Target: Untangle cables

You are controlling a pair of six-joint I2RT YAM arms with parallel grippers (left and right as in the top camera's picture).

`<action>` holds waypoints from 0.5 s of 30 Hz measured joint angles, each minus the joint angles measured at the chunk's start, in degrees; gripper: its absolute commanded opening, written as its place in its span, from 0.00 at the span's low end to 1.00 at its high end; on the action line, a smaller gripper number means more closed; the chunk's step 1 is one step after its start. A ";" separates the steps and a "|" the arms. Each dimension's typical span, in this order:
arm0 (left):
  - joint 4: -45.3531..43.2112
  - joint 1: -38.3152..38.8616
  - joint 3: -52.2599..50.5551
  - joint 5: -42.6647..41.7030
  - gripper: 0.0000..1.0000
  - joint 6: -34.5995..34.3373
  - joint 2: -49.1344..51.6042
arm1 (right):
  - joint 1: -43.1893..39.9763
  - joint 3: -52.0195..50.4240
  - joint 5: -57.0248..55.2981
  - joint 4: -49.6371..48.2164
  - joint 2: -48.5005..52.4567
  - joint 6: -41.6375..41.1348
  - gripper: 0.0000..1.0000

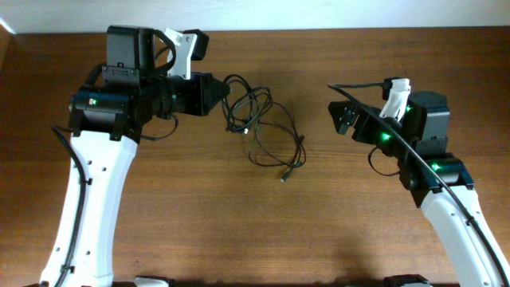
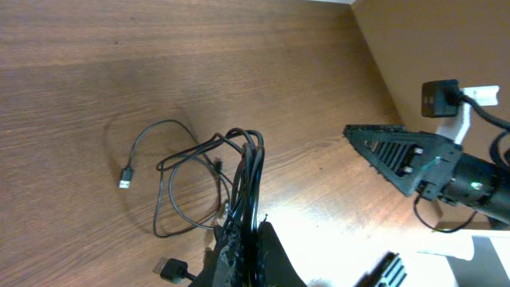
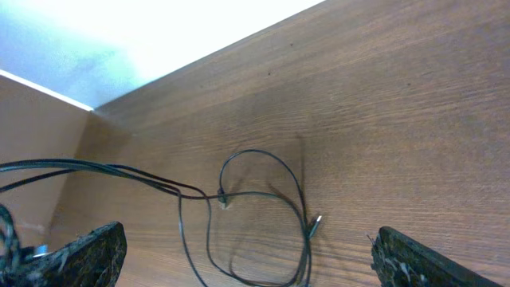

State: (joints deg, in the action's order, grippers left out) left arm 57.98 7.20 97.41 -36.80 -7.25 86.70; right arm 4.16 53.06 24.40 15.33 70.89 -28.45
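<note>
The left end effector (image 1: pixel 221 94) is pinching the cables (image 1: pixel 259 119) at centre frame while the spread right end effector (image 1: pixel 341 118) is hovering, likely needing to grab 1 loose strand.

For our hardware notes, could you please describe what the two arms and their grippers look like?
The left arm and right arm have white lower links and black joint housings with small green lights. A black wire runs along each, and a white bracket sits at each wrist. The left gripper and right gripper are black, with tapered, ribbed fingers.
</note>
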 measured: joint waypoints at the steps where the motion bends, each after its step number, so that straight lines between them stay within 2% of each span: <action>1: 0.00 0.00 0.00 0.55 0.03 0.04 0.00 | 0.00 0.00 0.39 0.00 0.00 -0.55 0.99; 15: 0.17 2.34 0.00 2.84 0.02 0.20 0.00 | 0.00 0.00 1.25 0.57 0.00 -1.84 0.99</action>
State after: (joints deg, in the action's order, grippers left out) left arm 58.15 9.54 97.41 -33.95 -7.05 86.70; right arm 4.16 53.06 25.65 15.90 70.89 -30.28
